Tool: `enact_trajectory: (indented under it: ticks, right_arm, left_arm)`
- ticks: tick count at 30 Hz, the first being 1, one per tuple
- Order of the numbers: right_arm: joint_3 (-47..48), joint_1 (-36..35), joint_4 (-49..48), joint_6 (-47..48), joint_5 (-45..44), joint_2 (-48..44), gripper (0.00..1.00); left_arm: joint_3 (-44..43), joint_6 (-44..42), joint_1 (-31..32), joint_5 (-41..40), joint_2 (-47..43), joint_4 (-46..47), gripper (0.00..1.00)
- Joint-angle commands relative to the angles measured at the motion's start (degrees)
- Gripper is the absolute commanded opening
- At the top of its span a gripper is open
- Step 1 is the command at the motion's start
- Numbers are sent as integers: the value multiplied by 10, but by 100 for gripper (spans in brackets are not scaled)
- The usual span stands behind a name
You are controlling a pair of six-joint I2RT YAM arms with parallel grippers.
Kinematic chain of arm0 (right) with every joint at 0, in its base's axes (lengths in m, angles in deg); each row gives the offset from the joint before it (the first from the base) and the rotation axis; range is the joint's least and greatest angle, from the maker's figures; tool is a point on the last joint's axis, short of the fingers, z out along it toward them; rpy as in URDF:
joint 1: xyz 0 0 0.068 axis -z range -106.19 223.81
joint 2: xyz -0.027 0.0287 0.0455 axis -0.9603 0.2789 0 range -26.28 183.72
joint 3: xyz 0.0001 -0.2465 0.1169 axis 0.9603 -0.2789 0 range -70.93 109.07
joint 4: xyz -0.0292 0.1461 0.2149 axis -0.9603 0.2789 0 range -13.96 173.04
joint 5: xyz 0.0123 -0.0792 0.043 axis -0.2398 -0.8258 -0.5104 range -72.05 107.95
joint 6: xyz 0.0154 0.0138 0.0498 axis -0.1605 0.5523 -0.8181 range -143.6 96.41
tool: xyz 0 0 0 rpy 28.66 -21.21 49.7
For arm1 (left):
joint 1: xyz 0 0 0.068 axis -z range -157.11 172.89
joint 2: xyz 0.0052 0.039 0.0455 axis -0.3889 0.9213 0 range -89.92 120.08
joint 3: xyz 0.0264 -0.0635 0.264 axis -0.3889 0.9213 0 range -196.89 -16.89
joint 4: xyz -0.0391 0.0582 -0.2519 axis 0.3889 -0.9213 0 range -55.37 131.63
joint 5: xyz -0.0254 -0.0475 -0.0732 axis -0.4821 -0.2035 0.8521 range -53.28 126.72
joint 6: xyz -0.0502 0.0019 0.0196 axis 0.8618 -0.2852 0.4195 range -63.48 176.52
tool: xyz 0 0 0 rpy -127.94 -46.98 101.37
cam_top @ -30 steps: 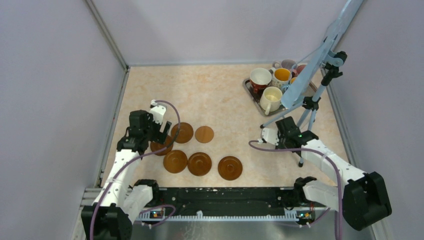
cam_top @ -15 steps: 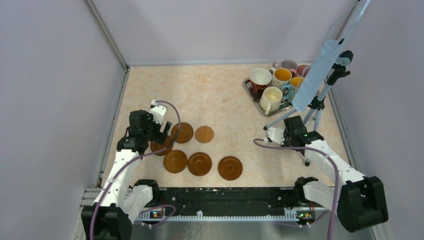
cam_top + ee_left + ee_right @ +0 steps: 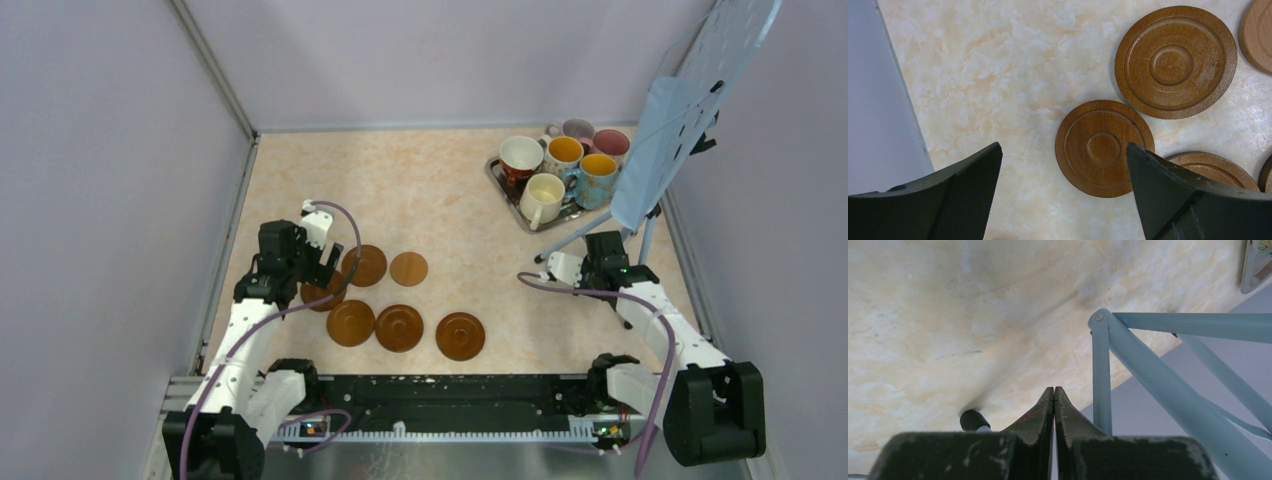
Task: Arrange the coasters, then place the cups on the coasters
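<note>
Six brown round coasters lie at the near left: one under my left gripper (image 3: pixel 318 293), one dark (image 3: pixel 367 265), a lighter one (image 3: pixel 408 268), and a front row of three (image 3: pixel 350 323), (image 3: pixel 399 327), (image 3: pixel 460 336). My left gripper (image 3: pixel 325 277) hangs open over the leftmost coaster (image 3: pixel 1104 148), which lies between the fingers, nearer the right one (image 3: pixel 1168 190). The left gripper (image 3: pixel 1063 150) holds nothing. The cups stand on the tray at the back right: white (image 3: pixel 521 156), cream (image 3: pixel 541 195), blue (image 3: pixel 598 170). My right gripper (image 3: pixel 606 244) (image 3: pixel 1054 388) is shut and empty, beside a stand's leg (image 3: pixel 1101 375).
A pale blue tripod stand (image 3: pixel 575 238) carries a perforated panel (image 3: pixel 690 100) at the right wall, just right of the silver tray (image 3: pixel 497 177). Its black foot (image 3: pixel 973 419) rests close by my right gripper. Grey walls close in the left, back and right sides.
My right arm has moved right, and the blue stand with its panel has slid right and turned. The left arm has not moved.
</note>
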Motion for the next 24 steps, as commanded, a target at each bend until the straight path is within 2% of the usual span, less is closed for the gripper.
enact_trajectory:
  ticks: [1,15,24]
  right_arm:
    - [2,33,-23,29,1,-10,0]
    - [-10,103,-36,69,14,-6,0]
    - [-4,111,-19,71,15,-14,0]
  left_arm:
    - [2,-1,-3,7,0,14,99]
    - [0,-2,-3,12,9,15,99]
    - [-3,-2,-3,16,10,15,99]
